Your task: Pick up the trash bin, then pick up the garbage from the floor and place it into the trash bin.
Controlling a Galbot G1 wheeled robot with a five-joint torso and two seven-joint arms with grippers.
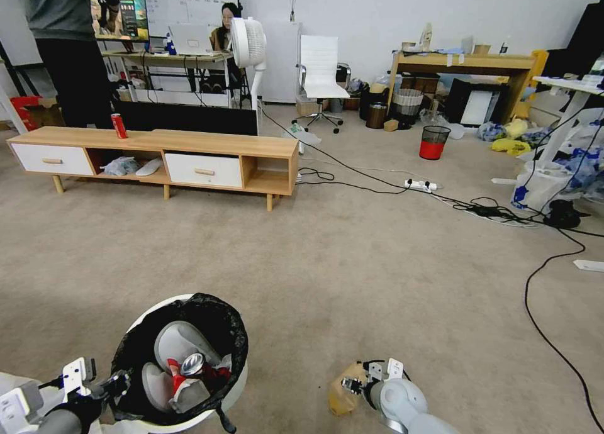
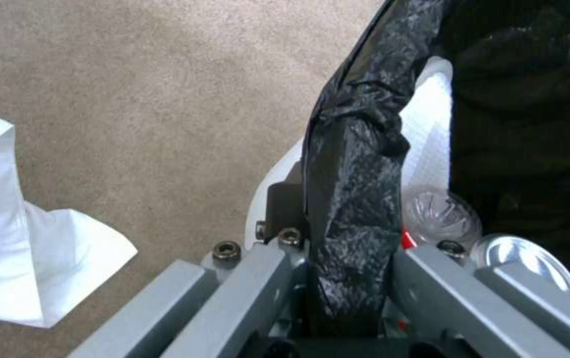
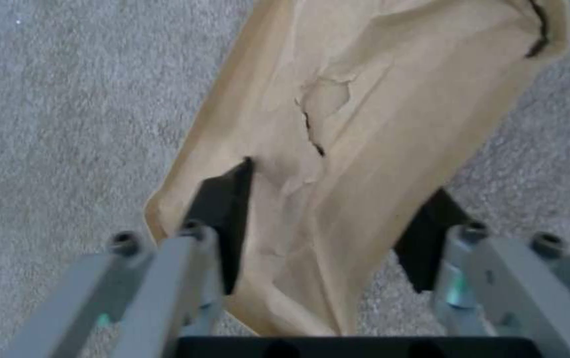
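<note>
Beige carpet [image 1: 327, 258] before you, your left gripper [image 2: 354, 248] clamped on the trash bin [image 1: 234, 383] rim at lower left, your right gripper [image 3: 328, 223] closing on the brown paper bag [image 3: 378, 114] beside it.

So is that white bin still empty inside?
No: in the head view the trash bin, with its black liner, already holds a crushed red can and other scraps.

Head camera high, facing forward and down across carpet, trash bin [image 1: 182, 358] lower left, brown paper bag [image 1: 343, 393] lower centre, left wrist camera pressed close to the bin rim [image 2: 358, 164], right wrist camera close over the bag [image 3: 364, 149], probably looking downward.
</note>
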